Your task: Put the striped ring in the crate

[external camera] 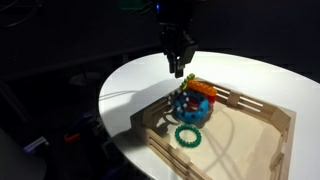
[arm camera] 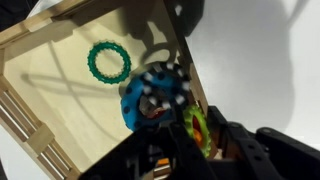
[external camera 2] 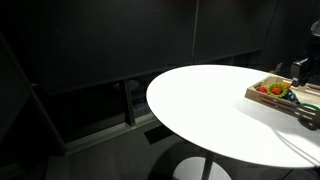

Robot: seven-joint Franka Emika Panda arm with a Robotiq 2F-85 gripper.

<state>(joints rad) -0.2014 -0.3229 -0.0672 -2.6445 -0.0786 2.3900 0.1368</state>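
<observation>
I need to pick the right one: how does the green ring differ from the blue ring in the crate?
The green ring is one plain colour; the blue ring carries white marks. The green ring lies flat and alone on the bare floor of the crate; the blue ring sits in a cluster of toys by the crate wall. Both are inside the crate.

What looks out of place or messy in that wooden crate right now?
Nothing looks spilled or damaged. The colourful toys are heaped in one corner of the crate, while a green ring lies flat alone on its floor.
</observation>
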